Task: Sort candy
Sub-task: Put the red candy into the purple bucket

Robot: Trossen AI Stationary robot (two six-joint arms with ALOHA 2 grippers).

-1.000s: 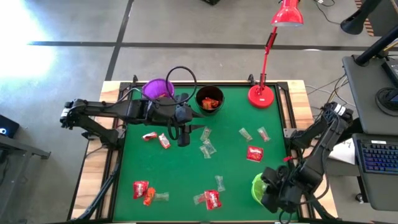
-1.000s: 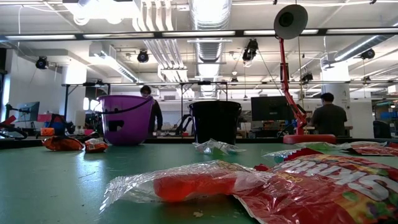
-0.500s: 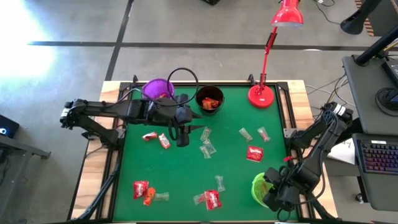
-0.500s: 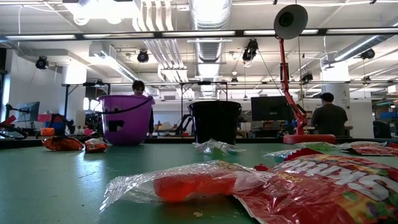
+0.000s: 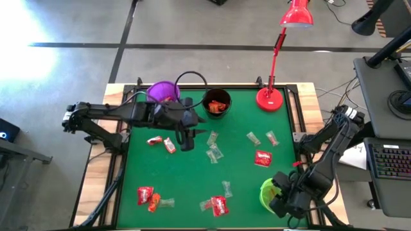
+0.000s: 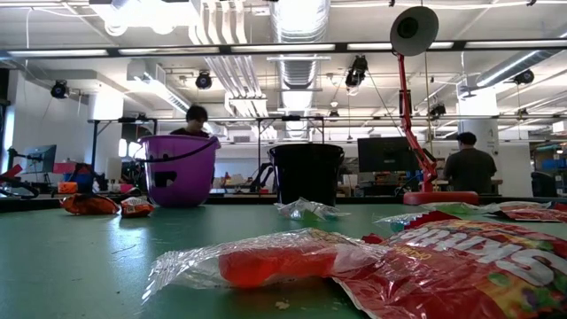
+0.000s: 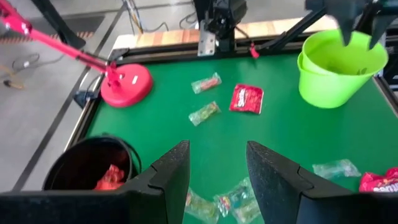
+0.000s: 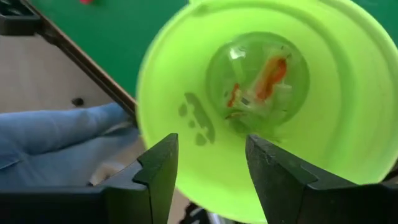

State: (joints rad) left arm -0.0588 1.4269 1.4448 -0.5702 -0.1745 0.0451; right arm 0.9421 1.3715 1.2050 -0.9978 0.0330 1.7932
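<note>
A clear greenish cellophane-wrapped sweet with an orange piece inside (image 8: 258,81) lies at the bottom of the lime-green plastic cup (image 5: 267,192), which stands at the near right corner of the green table (image 5: 192,179). My right gripper (image 8: 208,171) hangs directly over that cup with its fingers spread and nothing between them, so I judge the drop into this cup is done. More candy lies scattered over the table: red-wrapped packets such as the one at mid-right (image 5: 262,158), clear cellophane ones near the middle (image 5: 214,154), and a red and orange cluster at the near left (image 5: 148,196). My left gripper (image 7: 217,174) hovers, parted and empty, near the black cup (image 5: 216,102) at the far side. Next, I expect to reach for another loose sweet.
</note>
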